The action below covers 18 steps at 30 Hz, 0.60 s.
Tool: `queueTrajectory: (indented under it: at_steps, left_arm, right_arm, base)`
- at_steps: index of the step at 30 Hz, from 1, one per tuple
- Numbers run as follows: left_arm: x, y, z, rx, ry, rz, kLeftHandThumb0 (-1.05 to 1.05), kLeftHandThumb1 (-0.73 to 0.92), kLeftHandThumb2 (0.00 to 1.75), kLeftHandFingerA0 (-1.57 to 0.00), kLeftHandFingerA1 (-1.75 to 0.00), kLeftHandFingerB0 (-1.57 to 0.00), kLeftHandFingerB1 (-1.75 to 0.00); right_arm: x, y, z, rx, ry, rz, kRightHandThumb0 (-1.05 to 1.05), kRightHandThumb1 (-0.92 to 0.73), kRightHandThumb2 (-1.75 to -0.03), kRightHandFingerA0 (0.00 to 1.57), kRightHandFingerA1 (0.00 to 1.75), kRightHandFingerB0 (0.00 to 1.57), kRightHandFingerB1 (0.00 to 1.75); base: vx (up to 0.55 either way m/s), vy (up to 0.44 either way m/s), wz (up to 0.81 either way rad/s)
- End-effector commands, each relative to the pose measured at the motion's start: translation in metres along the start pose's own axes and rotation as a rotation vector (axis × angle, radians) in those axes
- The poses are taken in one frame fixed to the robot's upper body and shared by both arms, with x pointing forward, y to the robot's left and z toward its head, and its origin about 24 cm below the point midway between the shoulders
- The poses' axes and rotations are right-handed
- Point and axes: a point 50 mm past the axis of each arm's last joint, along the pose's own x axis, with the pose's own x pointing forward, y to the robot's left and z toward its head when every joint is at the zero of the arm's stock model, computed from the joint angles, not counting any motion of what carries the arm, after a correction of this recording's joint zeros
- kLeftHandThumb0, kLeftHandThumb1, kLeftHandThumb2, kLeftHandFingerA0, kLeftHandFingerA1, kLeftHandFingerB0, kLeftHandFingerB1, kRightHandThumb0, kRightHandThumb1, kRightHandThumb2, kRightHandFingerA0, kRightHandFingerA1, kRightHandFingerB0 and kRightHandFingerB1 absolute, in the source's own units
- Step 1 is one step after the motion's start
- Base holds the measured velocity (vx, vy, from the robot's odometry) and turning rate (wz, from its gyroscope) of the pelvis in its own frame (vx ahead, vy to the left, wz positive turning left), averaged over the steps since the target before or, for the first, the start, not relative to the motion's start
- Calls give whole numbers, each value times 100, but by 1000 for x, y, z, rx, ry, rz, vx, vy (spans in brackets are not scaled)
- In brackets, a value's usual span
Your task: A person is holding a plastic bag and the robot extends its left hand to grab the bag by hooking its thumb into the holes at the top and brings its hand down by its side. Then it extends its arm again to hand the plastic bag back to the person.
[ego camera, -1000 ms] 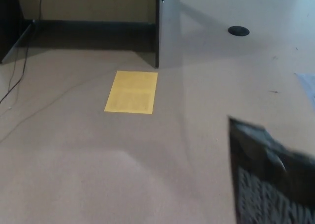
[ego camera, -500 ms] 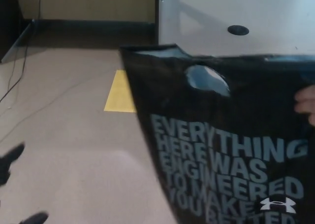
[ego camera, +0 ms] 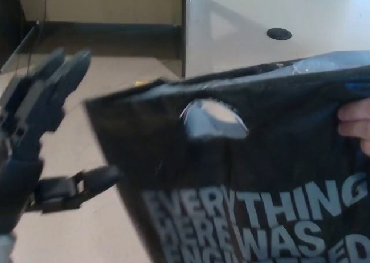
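A black plastic bag (ego camera: pixel 254 176) with pale block lettering fills the middle and right of the head view, tilted, its oval handle hole (ego camera: pixel 213 118) near the top edge. A person's fingers (ego camera: pixel 354 124) pinch the bag at the right edge. My left hand (ego camera: pixel 40 141) is raised at the left, open, two fingers pointing up and the thumb (ego camera: pixel 78 185) stretched sideways toward the bag's left edge, just touching or almost touching it. The thumb is outside the hole. My right hand does not show.
A beige floor (ego camera: pixel 87 234) lies below. A white desk (ego camera: pixel 260 20) with a round black grommet (ego camera: pixel 279 34) stands at the back right, a dark recess and a cable at the back left. A yellow sheet is almost hidden behind the bag.
The bag has moved left and closer, covering the yellow sheet. My left hand has risen from the bottom left corner to beside the bag's left edge.
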Motion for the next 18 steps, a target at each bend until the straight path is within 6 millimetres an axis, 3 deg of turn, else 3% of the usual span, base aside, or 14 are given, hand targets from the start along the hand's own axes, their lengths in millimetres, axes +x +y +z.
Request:
queueTrajectory:
  at_steps: [1, 3, 4, 7, 10, 18]
  left_arm:
    - [22, -8, 15, 49, -26, -31, -74, 44, 74, -12, -25, -12, -11]
    - [23, -8, 16, 51, -25, -30, -74, 44, 74, -12, -25, -12, -11]
    - [28, -13, 21, 66, -39, -37, -70, 44, 77, -8, -33, -8, -15]
    - [30, -21, 24, 49, -40, -51, -74, 45, 75, -12, -26, -11, -14]
    - [33, -34, 25, 21, -28, -80, -66, 42, 76, -6, -40, 0, -25]
    - [40, -62, 23, 22, -12, -118, -70, 45, 72, -9, -38, -8, -26]
  right_arm:
    - [-2, -12, -5, -20, 16, -14, -39, -69, -60, 68, 43, 59, 39]
    - [-1, -12, -5, -19, 15, -15, -39, -69, -60, 68, 43, 59, 39]
    - [-2, -12, -5, -12, 12, -15, -44, -64, -64, 66, 47, 57, 42]
    - [-3, -10, -8, -18, 12, -10, -43, -65, -63, 67, 47, 58, 41]
    - [-3, -8, -9, -6, 21, -9, -40, -67, -62, 64, 45, 58, 40]
    - [-3, -11, -8, -15, 13, -21, -39, -69, -61, 69, 44, 60, 40]
  base:
    - [0, 0, 0]
    - [0, 0, 0]
    - [0, 0, 0]
    - [0, 0, 0]
    - [0, 0, 0]
    - [0, 0, 0]
